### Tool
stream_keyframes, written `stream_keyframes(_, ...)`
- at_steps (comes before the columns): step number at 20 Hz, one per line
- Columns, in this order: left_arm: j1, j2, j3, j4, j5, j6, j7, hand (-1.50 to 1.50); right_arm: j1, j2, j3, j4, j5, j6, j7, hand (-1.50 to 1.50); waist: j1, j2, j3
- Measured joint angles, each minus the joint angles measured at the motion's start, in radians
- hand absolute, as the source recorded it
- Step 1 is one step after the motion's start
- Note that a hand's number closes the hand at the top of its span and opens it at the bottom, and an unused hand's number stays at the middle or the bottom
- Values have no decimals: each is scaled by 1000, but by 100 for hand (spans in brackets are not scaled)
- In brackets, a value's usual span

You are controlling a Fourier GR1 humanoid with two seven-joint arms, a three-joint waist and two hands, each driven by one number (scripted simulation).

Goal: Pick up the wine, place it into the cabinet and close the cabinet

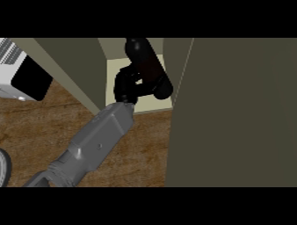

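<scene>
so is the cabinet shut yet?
No, the cabinet stands open, and the hand holds the wine bottle inside it.

The wine (pixel 150 66) is a dark, near-black bottle with a rounded, narrower neck end pointing toward the back of the cabinet (pixel 242 114). It lies tilted inside the cabinet's open compartment, over the pale shelf floor, between the olive side wall on the left and the large open door on the right.

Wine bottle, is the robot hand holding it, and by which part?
Yes. One robot hand curls round the wine bottle at its lower body, inside the cabinet.
</scene>
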Motion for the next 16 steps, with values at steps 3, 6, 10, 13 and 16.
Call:
stream_keyframes(3, -6, 1, -12, -12, 41, 23, -18, -150, -20, 6, 4, 7, 10, -11, 7, -150, -5, 2, 0)
stream_keyframes(6, -16, 0, -15, -20, 86, 39, -36, -150, -20, 6, 8, 1, 11, -12, 10, -150, -9, 1, 0)
stream_keyframes(10, -25, 0, -29, -19, 133, 52, -64, -150, -14, 0, 0, 11, 6, -8, 5, -150, -4, 1, 0)
stream_keyframes(13, -28, 0, -48, -16, 163, 68, -80, -150, -18, 0, -1, 8, 5, -10, 7, -150, -5, 1, 1)
stream_keyframes(16, -46, 0, -67, 2, 178, 88, -88, -150, -10, 4, -2, 9, 5, -10, -4, -150, -3, 1, 1)
